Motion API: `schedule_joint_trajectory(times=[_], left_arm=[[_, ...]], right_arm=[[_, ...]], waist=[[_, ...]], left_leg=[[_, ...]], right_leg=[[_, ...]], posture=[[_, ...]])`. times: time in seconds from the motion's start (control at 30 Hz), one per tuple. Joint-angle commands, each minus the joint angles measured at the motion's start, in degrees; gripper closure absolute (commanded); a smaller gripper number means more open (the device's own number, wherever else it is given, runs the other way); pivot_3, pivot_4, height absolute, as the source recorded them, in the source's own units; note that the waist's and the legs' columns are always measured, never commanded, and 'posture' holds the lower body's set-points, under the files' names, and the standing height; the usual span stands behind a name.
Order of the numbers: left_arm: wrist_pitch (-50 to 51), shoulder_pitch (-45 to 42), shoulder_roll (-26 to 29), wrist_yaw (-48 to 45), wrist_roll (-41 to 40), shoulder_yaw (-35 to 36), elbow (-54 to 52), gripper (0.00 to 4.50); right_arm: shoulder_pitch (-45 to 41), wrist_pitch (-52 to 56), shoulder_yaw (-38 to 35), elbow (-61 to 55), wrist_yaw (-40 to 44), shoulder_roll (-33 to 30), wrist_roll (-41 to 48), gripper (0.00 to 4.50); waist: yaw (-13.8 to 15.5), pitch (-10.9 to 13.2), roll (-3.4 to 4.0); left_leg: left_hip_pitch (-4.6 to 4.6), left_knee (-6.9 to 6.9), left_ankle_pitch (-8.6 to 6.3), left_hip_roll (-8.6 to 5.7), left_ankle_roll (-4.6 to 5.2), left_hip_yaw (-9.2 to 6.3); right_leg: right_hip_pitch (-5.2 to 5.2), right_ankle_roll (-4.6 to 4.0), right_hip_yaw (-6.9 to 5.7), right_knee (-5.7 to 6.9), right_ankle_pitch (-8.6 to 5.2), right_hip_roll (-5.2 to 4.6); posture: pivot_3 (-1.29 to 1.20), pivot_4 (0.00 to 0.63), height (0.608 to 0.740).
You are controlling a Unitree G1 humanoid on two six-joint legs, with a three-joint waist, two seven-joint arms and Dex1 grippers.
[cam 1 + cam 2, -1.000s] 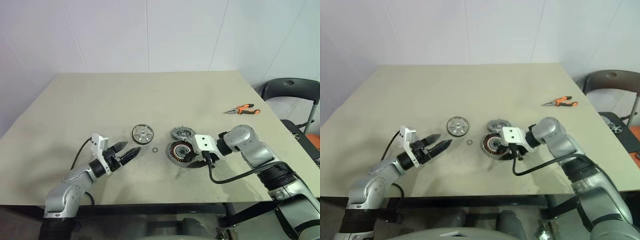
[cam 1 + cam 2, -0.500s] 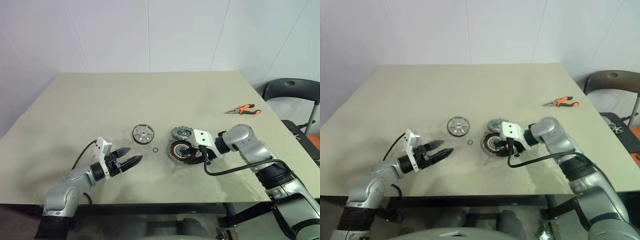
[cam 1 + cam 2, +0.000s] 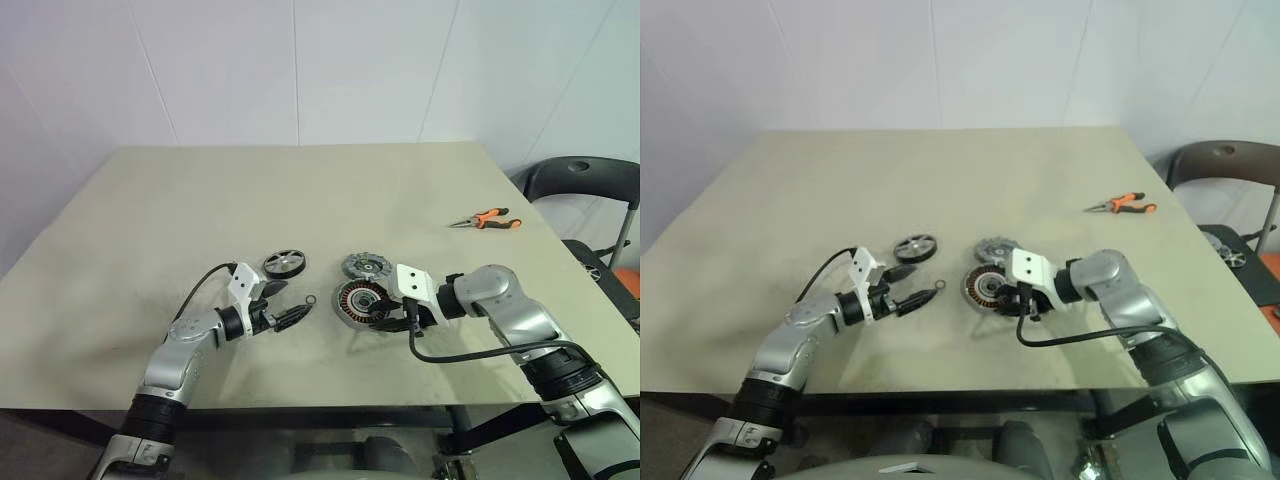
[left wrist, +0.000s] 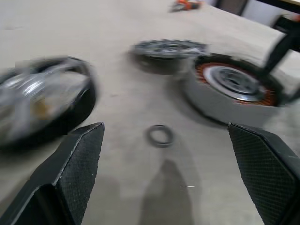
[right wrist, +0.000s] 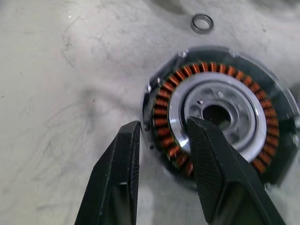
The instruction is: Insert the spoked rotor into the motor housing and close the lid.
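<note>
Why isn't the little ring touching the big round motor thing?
Apart. In the left wrist view, bare table separates the ring from the motor housing.

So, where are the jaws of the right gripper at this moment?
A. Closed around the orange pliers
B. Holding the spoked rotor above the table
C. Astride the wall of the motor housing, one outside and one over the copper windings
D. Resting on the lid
C: in the right wrist view the right gripper straddles the wall of the motor housing, one jaw outside it, the other over the copper windings.
</note>
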Motion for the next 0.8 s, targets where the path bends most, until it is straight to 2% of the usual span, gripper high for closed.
schedule_joint_trajectory(times=[0.03, 0.3, 0.47, 0.67, 0.8], left_arm=[[-2.61, -0.38, 0.81, -2.35, 1.00, -0.23, 2.05, 0.03], [-10.32, -5.30, -2.20, -0.93, 4.89, 0.29, 15.06, 0.03], [-9.07, -6.29, -4.80, -0.62, 5.55, -1.36, 14.81, 0.03], [-7.44, -6.88, -5.75, -2.48, 6.12, -3.31, 13.53, 0.03], [-4.92, -8.90, -9.07, -0.10, 7.13, -4.80, 13.76, 0.03]], right_arm=[[-0.01, 0.43, -1.59, -1.52, -1.57, -0.71, 0.13, 2.86], [0.75, -0.46, -1.64, -1.13, -2.71, -0.67, -0.26, 2.86], [1.94, -0.62, -1.17, -1.99, -3.30, -0.50, -0.30, 2.86], [2.09, -0.53, -0.64, -2.13, -4.03, 0.10, -0.52, 2.86], [2.10, -0.60, -0.49, -1.91, -4.26, 0.38, -0.89, 2.86]], waist=[[-0.02, 0.00, 0.00], [0.11, -0.04, 0.04], [0.14, -0.07, 0.09], [0.11, -0.07, 0.09], [0.12, -0.05, 0.06]], left_leg=[[0.00, 0.00, 0.00, 0.00, 0.00, 0.00], [0.10, 0.07, 0.00, 0.01, 0.00, -0.03], [0.19, 0.09, 0.00, 0.01, 0.00, -0.02], [0.53, 0.08, 0.00, 0.01, 0.01, -0.03], [0.58, 0.08, 0.00, 0.01, 0.01, -0.06]], right_leg=[[0.00, 0.00, -0.01, 0.00, 0.00, 0.00], [0.20, -0.01, -0.23, -0.02, 0.01, -0.11], [0.40, 0.03, -0.96, -0.02, 0.04, -0.66], [0.81, 0.15, -1.03, -0.12, -0.03, -0.69], [0.90, 0.31, -1.06, -0.15, -0.12, -0.70]], posture=[[0.00, 0.000, 0.740], [0.00, 0.000, 0.740], [0.00, 0.000, 0.740], [0.00, 0.000, 0.740], [0.00, 0.000, 0.740]])
